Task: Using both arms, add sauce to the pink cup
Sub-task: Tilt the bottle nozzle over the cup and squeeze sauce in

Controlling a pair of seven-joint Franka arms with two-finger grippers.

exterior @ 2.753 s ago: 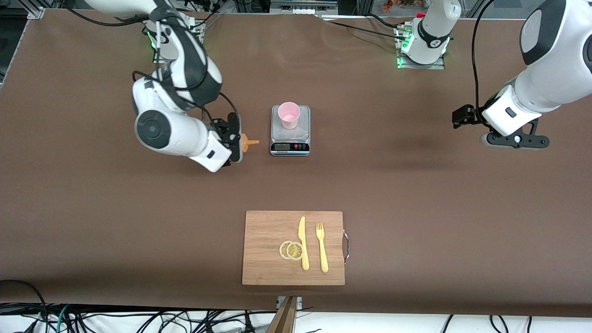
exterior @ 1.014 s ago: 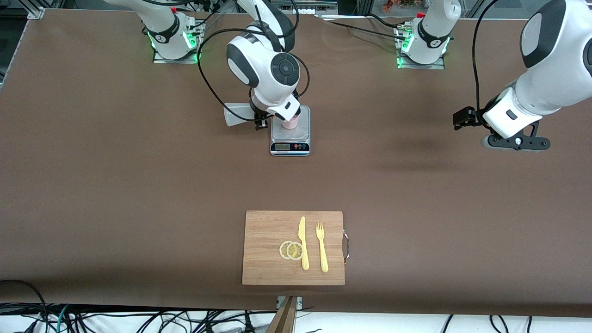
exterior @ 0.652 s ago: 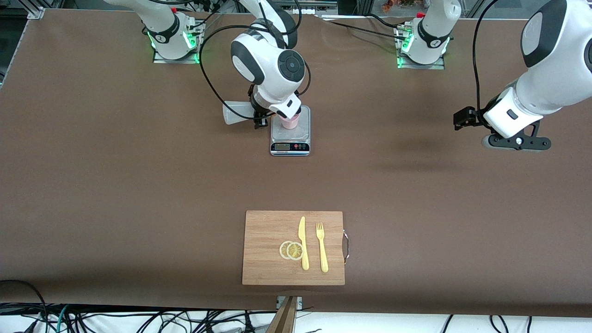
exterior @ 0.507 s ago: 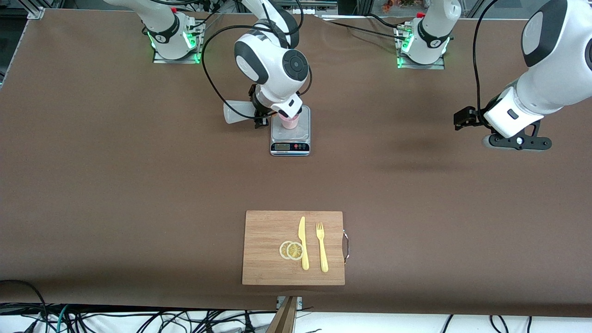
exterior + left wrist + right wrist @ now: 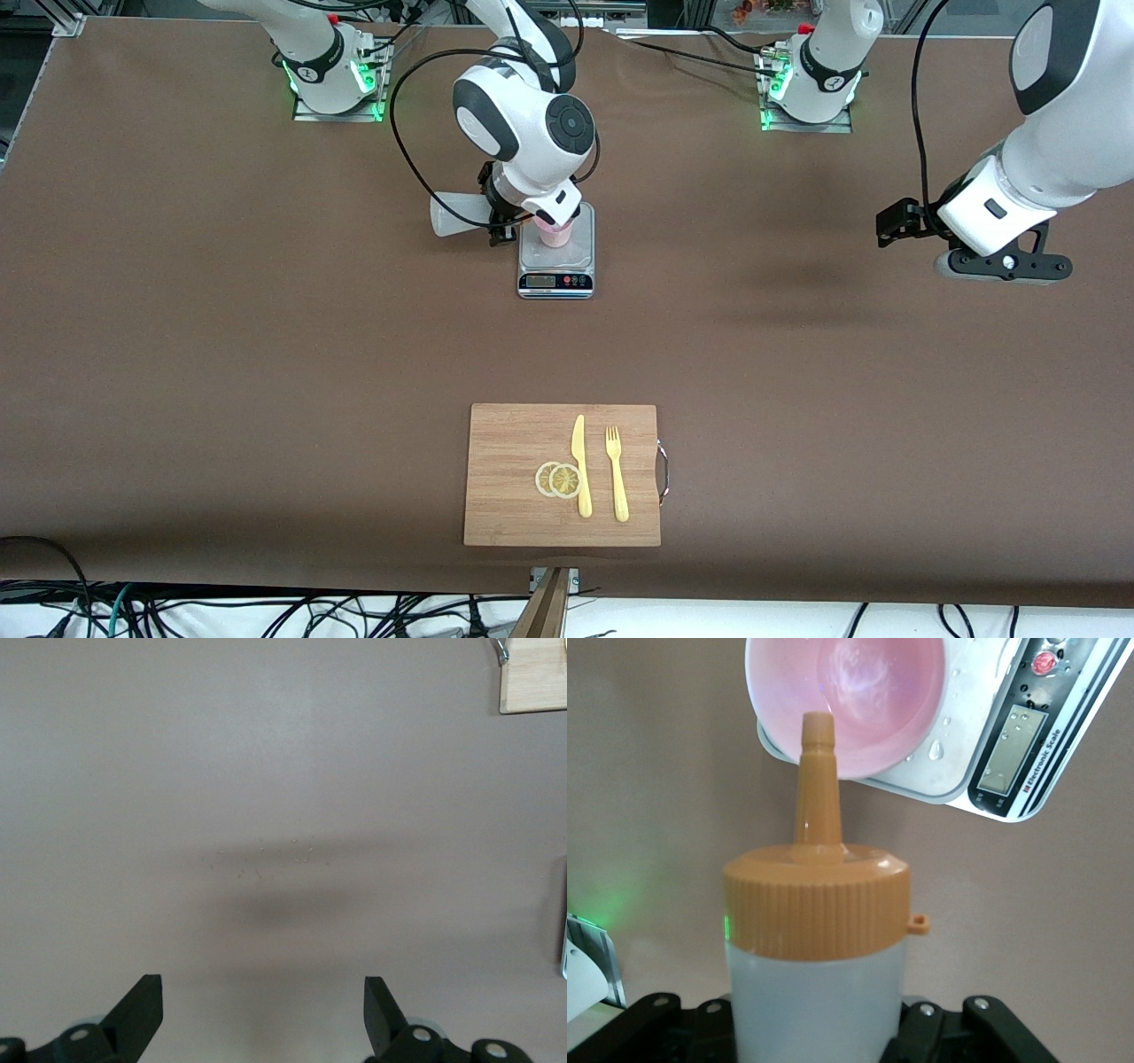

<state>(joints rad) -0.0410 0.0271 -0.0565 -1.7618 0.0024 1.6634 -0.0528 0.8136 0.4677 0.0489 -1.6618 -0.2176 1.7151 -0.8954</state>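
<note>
Orange nozzle first: I see the bottle (image 5: 818,948) tipped on its side, its tip reaching over the rim of the pink cup (image 5: 859,700). The cup stands on a small kitchen scale (image 5: 555,261), midway between the two arm bases. My right gripper (image 5: 496,213) is clamped around the bottle's whitish body, above the scale's edge. My left gripper (image 5: 263,1028) waits with fingers spread wide over bare table (image 5: 797,354) toward the left arm's end. A wooden board (image 5: 505,496) with knife (image 5: 580,465), fork (image 5: 617,474) and lemon slices (image 5: 558,479) lies nearer the front camera.
</note>
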